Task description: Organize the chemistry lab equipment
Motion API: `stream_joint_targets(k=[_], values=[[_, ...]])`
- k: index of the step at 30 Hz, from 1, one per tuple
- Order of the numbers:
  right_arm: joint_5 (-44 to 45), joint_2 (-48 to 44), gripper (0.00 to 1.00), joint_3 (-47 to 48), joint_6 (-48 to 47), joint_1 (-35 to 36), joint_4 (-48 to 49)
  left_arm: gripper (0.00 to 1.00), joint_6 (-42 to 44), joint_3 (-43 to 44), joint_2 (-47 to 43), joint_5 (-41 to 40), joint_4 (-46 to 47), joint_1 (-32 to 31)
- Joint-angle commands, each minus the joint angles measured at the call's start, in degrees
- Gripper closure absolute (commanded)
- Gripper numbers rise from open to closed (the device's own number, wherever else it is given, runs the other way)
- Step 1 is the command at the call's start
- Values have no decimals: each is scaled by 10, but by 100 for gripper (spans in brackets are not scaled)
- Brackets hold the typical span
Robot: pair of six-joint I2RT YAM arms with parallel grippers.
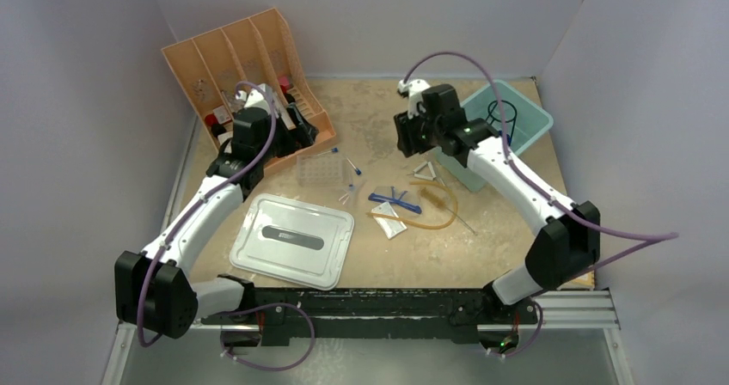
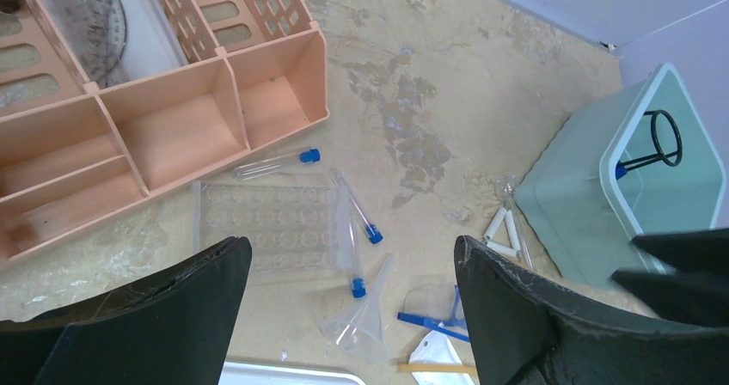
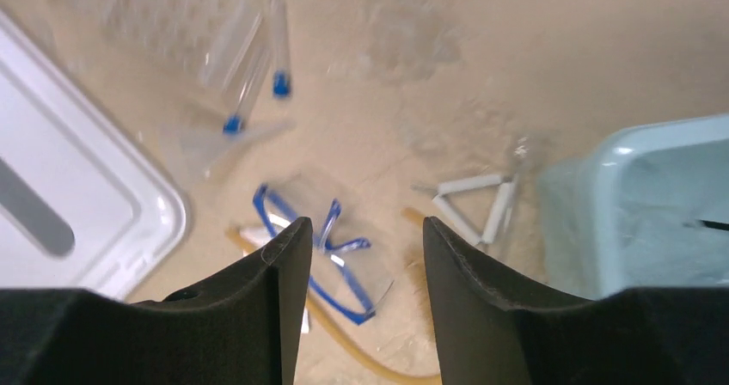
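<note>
We log the left gripper (image 2: 352, 249) spread wide and empty above the orange organizer, behind the clear tube rack (image 2: 266, 226). The blue-capped tubes (image 2: 355, 203) lie loose beside the rack, and we judge that a nudge would roll them. The blue-framed safety glasses (image 3: 320, 260) overlap the amber hose (image 1: 425, 224), so lifting one may drag the other. The right gripper (image 3: 363, 230) hangs over bare table behind them, parted and empty. The black wire ring (image 2: 664, 137) sits in the teal bin (image 2: 567, 222).

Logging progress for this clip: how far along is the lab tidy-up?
Done: the black wire ring sits in the teal bin. In hand: nothing; the left gripper and right gripper are open. Left: tube rack, blue-capped tubes, wire triangle, amber hose and blue glasses lie on the table.
</note>
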Motion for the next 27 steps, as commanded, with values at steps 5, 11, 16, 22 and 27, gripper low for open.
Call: stream_joint_targets(k=[5,11,16,22,27], values=[[-163,51,45,-89,-151,33,-13,12,-10,18,-2,-35,31,-1],[-139,97,35,-83,-206,52,-17,12,-39,48,46,-7,71,-1],[-168,129,22,-69,-221,53,-36,13,-53,84,98,13,113,-1],[-169,173,19,-51,-236,53,-47,13,-46,110,137,15,117,-1],[-196,205,28,-31,-261,53,-62,13,-46,121,150,15,124,-1]])
